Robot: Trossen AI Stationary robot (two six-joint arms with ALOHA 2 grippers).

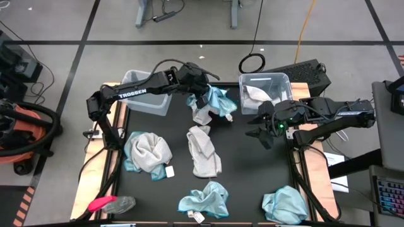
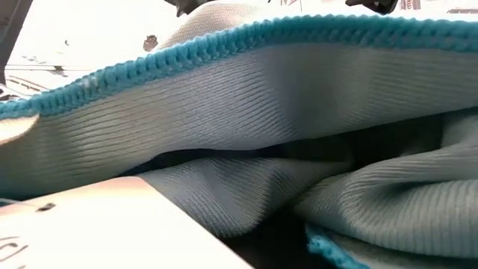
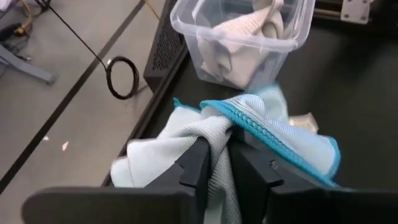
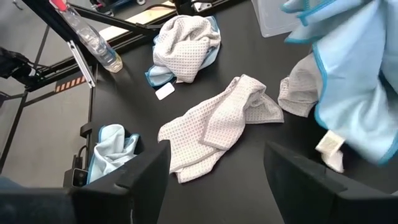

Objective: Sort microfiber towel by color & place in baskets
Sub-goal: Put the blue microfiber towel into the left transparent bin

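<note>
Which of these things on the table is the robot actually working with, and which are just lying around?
Part of the job:
- teal towel held by the left gripper
- grey-white towel mid-table
- towel pile at the left
- two teal towels at the near edge
- left basket
- right basket, holding a pale towel
- right gripper, open

Just lying about:
- pink-and-grey object
- cable loop on the floor

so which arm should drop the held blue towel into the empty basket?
Left. Its gripper is already shut on the teal towel, right beside the empty basket; the right gripper is open by the other basket.
</note>
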